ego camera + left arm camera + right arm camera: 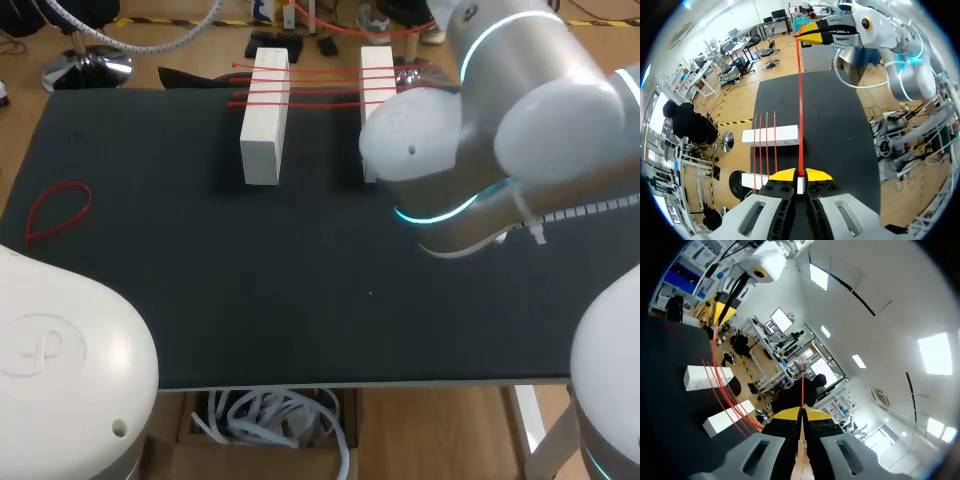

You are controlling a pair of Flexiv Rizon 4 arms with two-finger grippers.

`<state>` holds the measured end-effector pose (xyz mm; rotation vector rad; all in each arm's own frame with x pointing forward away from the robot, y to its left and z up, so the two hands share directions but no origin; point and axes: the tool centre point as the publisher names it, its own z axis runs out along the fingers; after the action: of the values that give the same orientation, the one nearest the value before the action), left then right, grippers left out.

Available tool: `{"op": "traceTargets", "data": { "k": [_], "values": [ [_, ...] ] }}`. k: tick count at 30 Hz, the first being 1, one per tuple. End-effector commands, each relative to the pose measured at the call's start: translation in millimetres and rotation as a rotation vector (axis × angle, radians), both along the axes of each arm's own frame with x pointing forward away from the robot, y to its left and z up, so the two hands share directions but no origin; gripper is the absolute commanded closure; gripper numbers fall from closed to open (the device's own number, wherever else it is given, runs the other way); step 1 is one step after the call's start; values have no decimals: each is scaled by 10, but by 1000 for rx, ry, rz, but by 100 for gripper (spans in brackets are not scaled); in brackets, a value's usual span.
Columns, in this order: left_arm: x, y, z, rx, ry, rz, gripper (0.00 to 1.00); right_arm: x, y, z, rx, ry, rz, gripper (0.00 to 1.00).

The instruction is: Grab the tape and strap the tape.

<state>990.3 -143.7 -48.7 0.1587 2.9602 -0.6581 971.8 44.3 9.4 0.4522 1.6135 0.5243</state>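
Tape, a thin red strand, hangs in a sagging curve above the dark worktop, with one end in each pincer. The right arm reaches in over the far right of the worktop and partly hides the right one of two white blocks standing side by side at the far middle. Four laid strands already bridge the blocks, and the held strand runs just beside them. A loose red loop lies near the left edge, well apart. The left pincer is pressed together on its end of the tape, and the right pincer pinches the other end likewise. To do this step well, both ends should probably come down together, the line taut and parallel to its neighbours, so it seats across both blocks without crossing a laid strand. Slack or a skewed pull would likely let it slip off.
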Motion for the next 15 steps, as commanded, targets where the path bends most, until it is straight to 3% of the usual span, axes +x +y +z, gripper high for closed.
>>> {"op": "traceTargets", "data": {
  "k": [1, 12, 15],
  "values": [
    [-2, 1, 10, 4, 2, 1, 100, -17, 96, 14, -251, -9, -13, 100],
    [-2, 1, 10, 4, 2, 1, 100, -17, 96, 14, -251, -9, -13, 100],
    [-2, 1, 10, 4, 2, 1, 100, 23, 224, 55, -374, -47, 0, 100]
  ]
}}
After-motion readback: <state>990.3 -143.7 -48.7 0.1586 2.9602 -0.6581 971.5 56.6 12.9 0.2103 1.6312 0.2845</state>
